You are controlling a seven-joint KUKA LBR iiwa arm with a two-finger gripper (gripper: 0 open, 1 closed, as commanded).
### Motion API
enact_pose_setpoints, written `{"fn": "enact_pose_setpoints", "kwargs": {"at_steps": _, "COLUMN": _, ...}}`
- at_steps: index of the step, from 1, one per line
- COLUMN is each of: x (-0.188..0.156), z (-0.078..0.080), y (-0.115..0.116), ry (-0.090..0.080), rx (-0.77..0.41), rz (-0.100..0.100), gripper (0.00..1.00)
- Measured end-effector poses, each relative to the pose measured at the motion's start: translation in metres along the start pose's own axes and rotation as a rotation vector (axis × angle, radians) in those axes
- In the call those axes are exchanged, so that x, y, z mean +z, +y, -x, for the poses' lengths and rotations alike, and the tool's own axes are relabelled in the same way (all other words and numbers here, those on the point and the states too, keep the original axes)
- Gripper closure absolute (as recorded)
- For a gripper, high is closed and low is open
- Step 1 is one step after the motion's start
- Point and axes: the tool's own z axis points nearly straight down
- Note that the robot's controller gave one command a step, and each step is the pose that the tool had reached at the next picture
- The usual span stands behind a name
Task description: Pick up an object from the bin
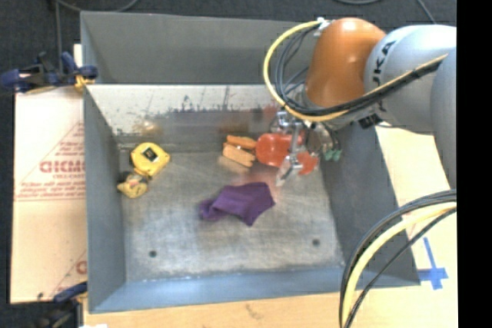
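My gripper (290, 162) hangs at the right of the bin, near the back wall, directly over a red-orange rounded thing (269, 150) whose other part shows just right of the gripper. Whether it touches that thing I cannot tell. Two tan and orange blocks (239, 150) lie close to the left of the red thing. A crumpled purple cloth (238, 202) lies on the bin floor just below and left of the gripper.
A yellow tape measure (149, 158) and a small yellow toy (132, 186) lie by the left wall. The arm, with its orange cover and looping cables, comes in over the bin's right rim. The right wall is close to the gripper.
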Motion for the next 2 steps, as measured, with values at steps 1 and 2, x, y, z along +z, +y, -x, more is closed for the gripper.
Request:
{"fn": "enact_pose_setpoints", "kwargs": {"at_steps": 1, "x": -0.053, "z": -0.003, "y": 0.005, "ry": -0.008, "rx": 0.042, "rz": 0.001, "gripper": 1.00}}
{"fn": "enact_pose_setpoints", "kwargs": {"at_steps": 2, "x": -0.138, "z": -0.010, "y": 0.007, "ry": -0.008, "rx": 0.020, "rz": -0.001, "gripper": 1.00}}
